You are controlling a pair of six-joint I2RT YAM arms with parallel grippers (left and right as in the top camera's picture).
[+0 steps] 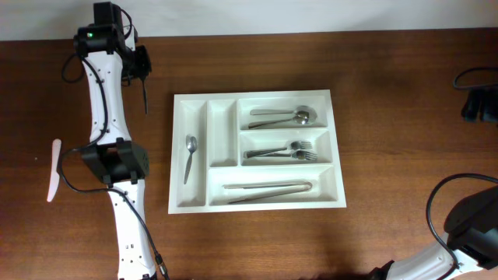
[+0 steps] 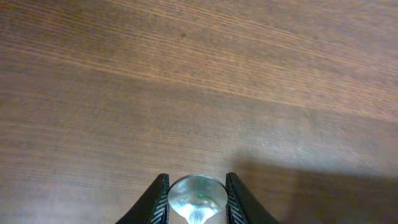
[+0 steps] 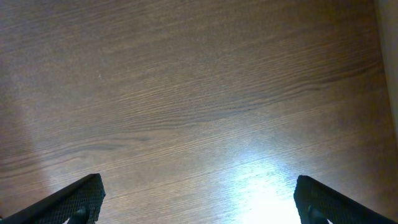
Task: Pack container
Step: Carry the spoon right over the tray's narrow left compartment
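Note:
The white container (image 1: 257,97) lies at the table's middle. One small spoon (image 1: 190,154) rests in its far-left narrow compartment. Spoons (image 1: 284,117), forks (image 1: 286,152) and tongs (image 1: 268,190) fill its three wide compartments. My left gripper (image 2: 198,186) is shut on the bowl of a metal spoon (image 2: 198,198). In the overhead view that gripper (image 1: 140,64) hovers over the far left of the table, left of the container, with the spoon's thin handle (image 1: 145,95) pointing toward the near side. My right gripper (image 3: 199,196) stands wide open over bare wood with nothing between its fingers.
A pale, flat spatula-like utensil (image 1: 54,169) lies on the table near the left edge. The left arm's elbow (image 1: 117,161) sits between it and the container. The right arm's black body (image 1: 475,225) shows at the bottom right corner.

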